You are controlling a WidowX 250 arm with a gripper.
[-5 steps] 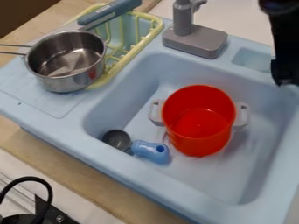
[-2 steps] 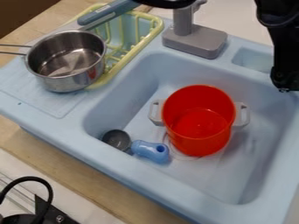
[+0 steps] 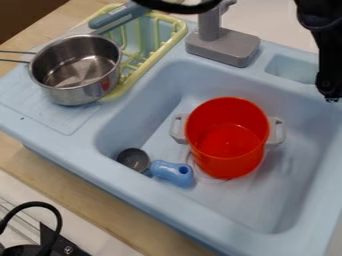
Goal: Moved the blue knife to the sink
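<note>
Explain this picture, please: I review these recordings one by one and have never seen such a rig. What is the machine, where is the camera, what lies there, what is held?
The black machine at the upper right is a robot arm. A fixed camera looks down at a slant on a light-blue toy sink with a grey tap. In its basin are a red pot and a dark scoop with a blue handle. At left, a metal saucepan stands by a yellow rack; the blue knife lies over the rack. Whether anything is held, I cannot tell.
</note>
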